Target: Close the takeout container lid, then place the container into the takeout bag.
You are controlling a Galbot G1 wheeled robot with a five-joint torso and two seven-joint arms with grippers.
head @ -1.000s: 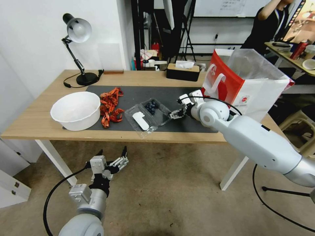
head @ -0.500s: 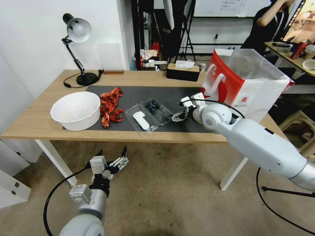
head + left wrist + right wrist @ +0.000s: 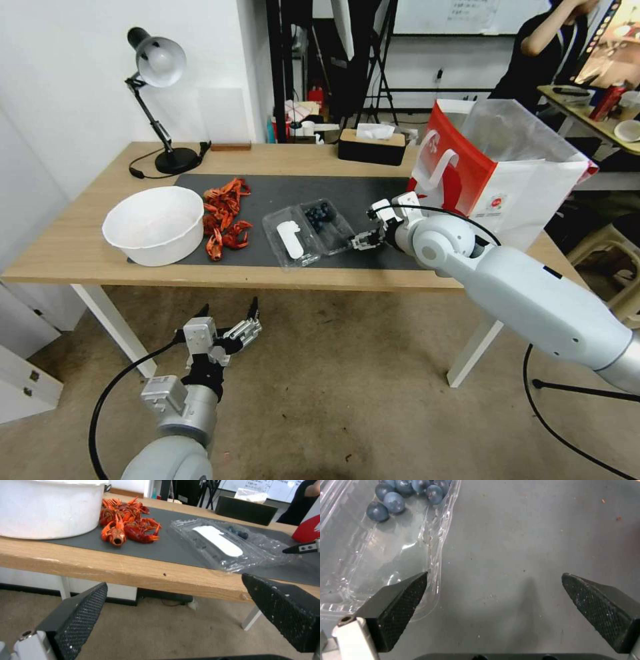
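Takeout container (image 3: 308, 233) sits open flat on the grey mat (image 3: 267, 193) mid-frame, lid (image 3: 288, 239) with white label facing up, blueberries (image 3: 319, 213) in the far half. Left gripper (image 3: 225, 325) parked lower left below the table edge, jaws spread, empty. Right gripper (image 3: 361, 241) low on the mat, jaws wide, one finger (image 3: 400, 597) touching the container's rim, likely to nudge or steady it. Takeout bag (image 3: 500, 167) stands open upper right, ready to receive.

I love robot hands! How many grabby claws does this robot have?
2. The black-fingered left gripper hangs open over the floor, in front of the wooden table. The black-fingered right gripper is open on the dark grey mat, at the edge of the clear plastic blueberry container.
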